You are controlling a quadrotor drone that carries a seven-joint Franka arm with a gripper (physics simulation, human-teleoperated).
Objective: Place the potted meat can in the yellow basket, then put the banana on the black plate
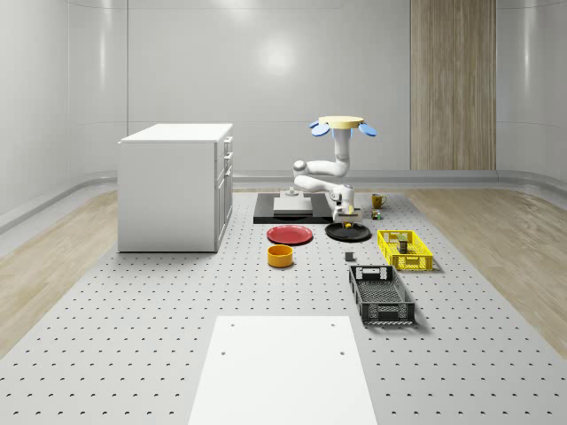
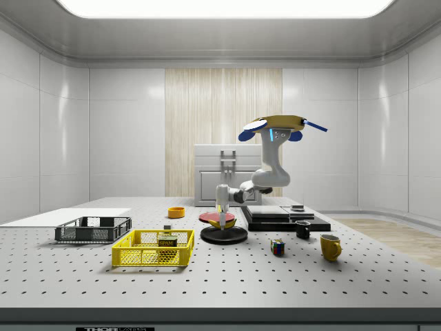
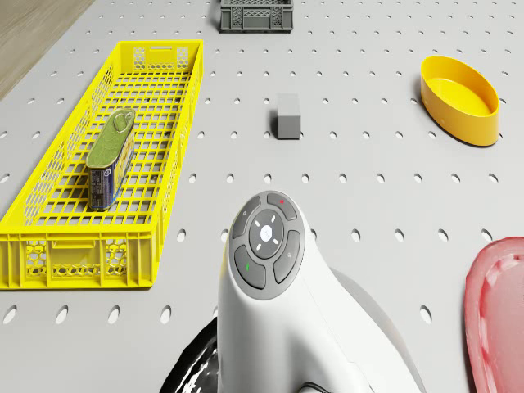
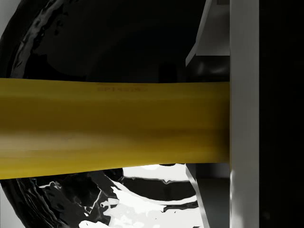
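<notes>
With the potted meat can (image 3: 110,160) already lying in the yellow mesh basket (image 3: 49,246), the robot arm (image 2: 279,125) holds its gripper (image 2: 222,219), clamped on the yellow banana (image 4: 114,126), above the glossy black plate (image 2: 224,236), the basket at its seven o'clock in the side view; lowering and releasing comes next.

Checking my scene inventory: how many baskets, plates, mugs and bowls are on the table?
Baskets: 2 (yellow basket, black basket)
Plates: 2 (red plate, black plate)
Mugs: 2 (yellow mug, black mug)
Bowls: 1 (orange bowl)
Total: 7
</notes>
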